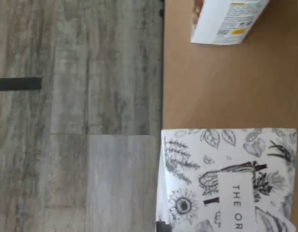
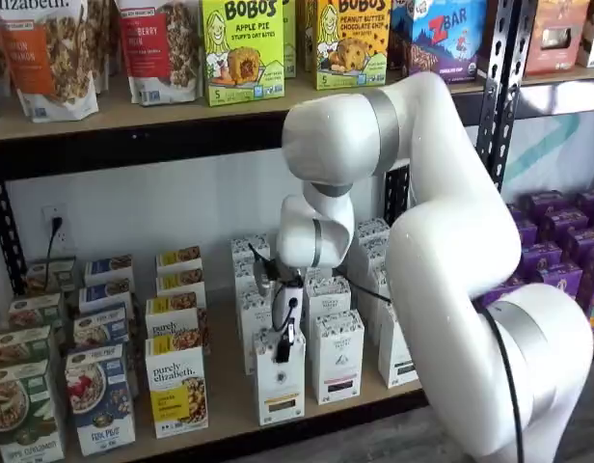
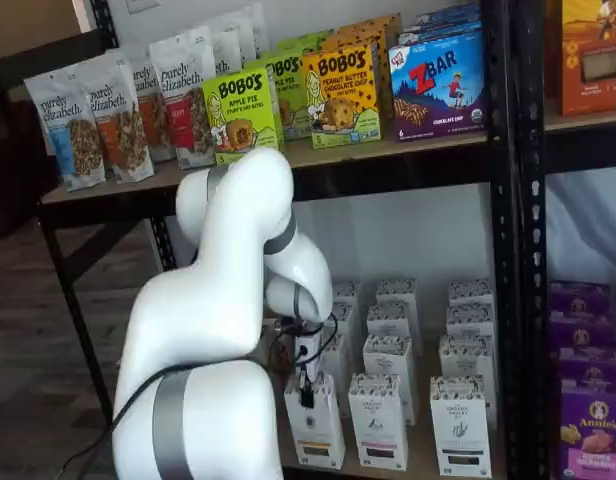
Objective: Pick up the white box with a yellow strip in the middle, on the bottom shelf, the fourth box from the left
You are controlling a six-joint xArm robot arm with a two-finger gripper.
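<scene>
Though flanked, white box (image 2: 279,381) gripped.

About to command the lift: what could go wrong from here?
The gripper is shut on the white box only at its top edge, so the tall carton may swing or slip. Neighbouring cartons stand close beside it and could be nudged over. The upper shelf hangs above the arm, limiting lift height.

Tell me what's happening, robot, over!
Gripper shut on the white box. Box standing on the bottom shelf, not lifted. Neighbor boxes close beside; upper shelf above.
</scene>
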